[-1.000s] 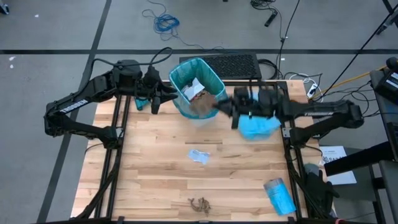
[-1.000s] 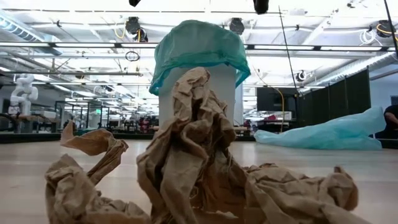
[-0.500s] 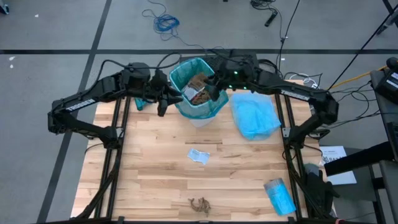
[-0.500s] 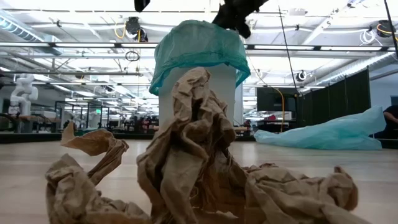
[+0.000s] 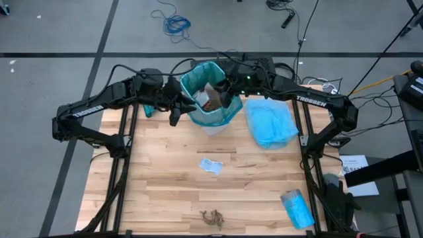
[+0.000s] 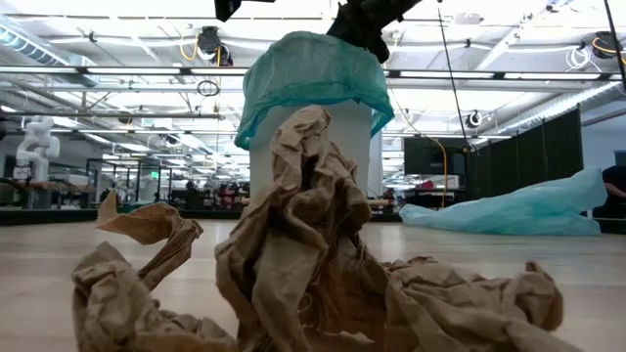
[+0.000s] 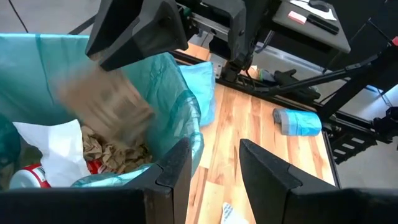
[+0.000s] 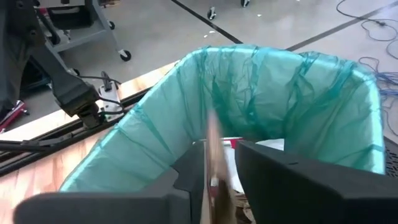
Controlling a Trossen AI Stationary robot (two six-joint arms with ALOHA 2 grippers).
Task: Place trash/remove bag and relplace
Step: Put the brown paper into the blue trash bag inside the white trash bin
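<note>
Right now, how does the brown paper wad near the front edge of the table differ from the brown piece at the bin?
The front wad lies on the bare table, away from both arms; the bin piece is inside the green-lined bin, under the right claw. The front wad is sharp and at rest; the bin piece is blurred in the left wrist view, apparently falling onto the trash below. Only the front one is crumpled; the bin piece is flat.

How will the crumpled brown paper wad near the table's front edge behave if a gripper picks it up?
The brown paper wad is loosely crumpled, so it probably weighs little and squashes under the fingers. Its folds stick out unevenly, so it likely will not roll, but a shallow pinch may catch only one flap.
</note>
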